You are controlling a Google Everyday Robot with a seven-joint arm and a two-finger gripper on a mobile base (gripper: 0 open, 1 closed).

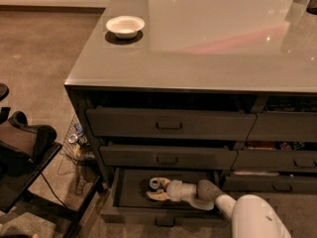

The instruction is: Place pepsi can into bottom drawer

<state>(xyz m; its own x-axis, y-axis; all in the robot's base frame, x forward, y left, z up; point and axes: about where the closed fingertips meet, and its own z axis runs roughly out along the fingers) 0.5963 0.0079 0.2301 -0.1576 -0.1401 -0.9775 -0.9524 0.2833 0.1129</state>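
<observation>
The bottom drawer (130, 191) of the left stack is pulled open, its dark inside showing. My gripper (156, 190) reaches into it from the right on the white arm (252, 217). It is shut on the pepsi can (155, 183), whose silver top faces up between the beige fingers (158, 196). The can sits low in the drawer, left of its middle. I cannot tell whether it touches the drawer floor.
A white bowl (125, 26) stands on the grey counter top (208, 48) at the back left. The two upper drawers (168, 125) are nearly shut. A black chair (22, 152) and a wire basket (74, 145) stand on the carpet to the left.
</observation>
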